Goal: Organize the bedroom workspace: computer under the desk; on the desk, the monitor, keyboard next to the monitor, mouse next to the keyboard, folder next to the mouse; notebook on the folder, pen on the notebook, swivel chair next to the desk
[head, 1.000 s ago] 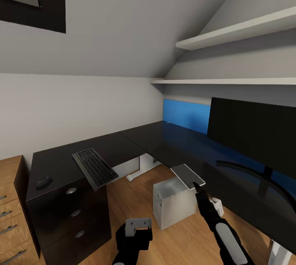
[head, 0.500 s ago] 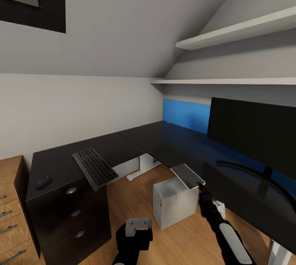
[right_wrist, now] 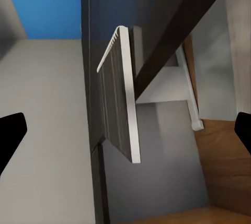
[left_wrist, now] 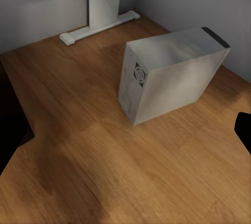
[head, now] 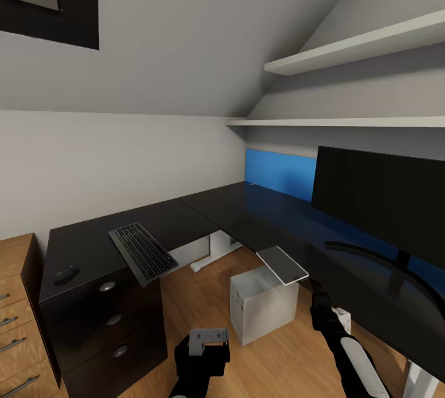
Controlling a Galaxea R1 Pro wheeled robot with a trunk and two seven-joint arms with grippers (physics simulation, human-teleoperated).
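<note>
The black desk (head: 247, 212) bends in an L below a blue back panel (head: 278, 172). The monitor (head: 377, 200) stands on its right wing. On the left wing the keyboard (head: 142, 251) overhangs the front edge, with the mouse (head: 65, 274) further left. The grey notebook (head: 282, 264) (right_wrist: 117, 109) lies on the desk's inner edge, partly overhanging it. The white computer (head: 262, 305) (left_wrist: 167, 72) stands on the floor below. My right gripper (head: 320, 299) is open, just short of the notebook and apart from it. My left gripper (head: 207, 337) hangs open and empty over the floor.
A light wood dresser (head: 15, 317) abuts the desk's left end, beside black drawers (head: 111, 321). Two wall shelves (head: 358, 46) run above the monitor. A white desk leg (left_wrist: 104, 4) stands behind the computer. Bare wood floor (left_wrist: 104, 172) lies between the arms.
My right gripper, which was at the notebook's near corner, has drawn back and down from it. The notebook stays on the desk edge. The left arm has not moved.
</note>
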